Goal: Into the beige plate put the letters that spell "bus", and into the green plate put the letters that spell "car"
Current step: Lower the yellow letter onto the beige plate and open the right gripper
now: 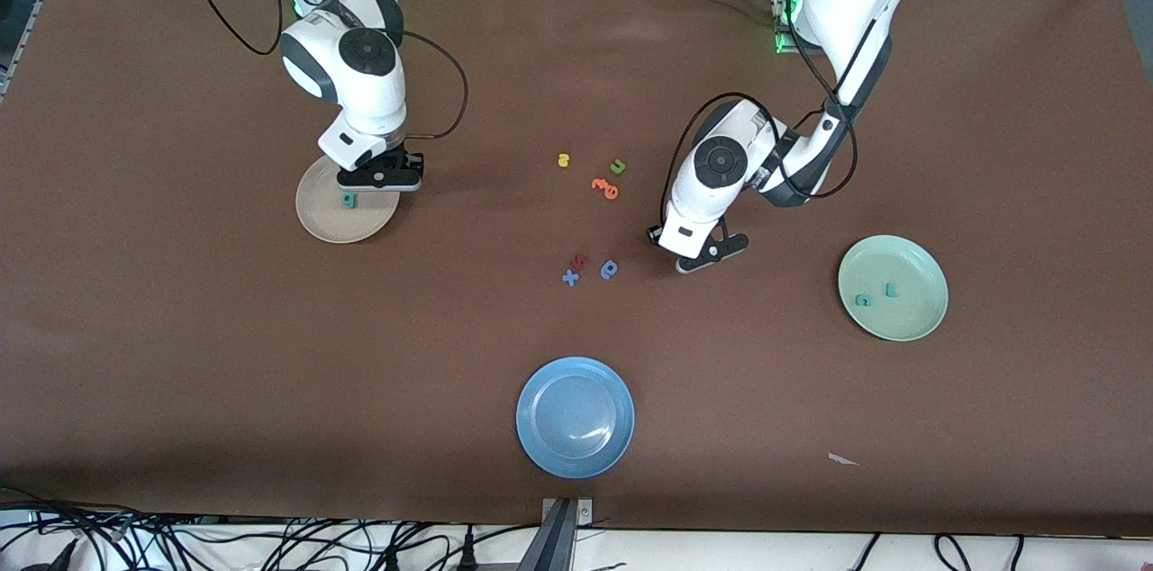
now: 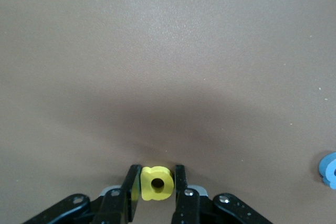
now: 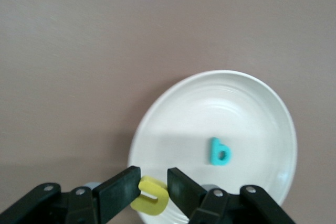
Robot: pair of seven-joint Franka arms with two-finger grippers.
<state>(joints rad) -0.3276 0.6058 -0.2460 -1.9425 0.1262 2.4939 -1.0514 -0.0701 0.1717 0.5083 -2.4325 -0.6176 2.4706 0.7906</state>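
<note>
Left gripper [image 2: 157, 184] is down at the table near the blue letter [image 1: 609, 268], fingers pinching the yellow "a" [image 2: 157, 183]. Right gripper [image 3: 153, 187] hangs over the beige plate [image 1: 317, 224], pinching the yellow "u" [image 3: 150, 196]; the teal "b" [image 3: 219, 151] sits in that plate. Green plate [image 1: 919, 319] holds two teal letters [image 1: 876, 295].

The brown desk [image 1: 180, 355] carries a beige plate [image 1: 317, 224], a green plate [image 1: 919, 305], a blue plate [image 1: 575, 454] nearest the camera, and loose foam letters [image 1: 605, 187] mid-desk.
</note>
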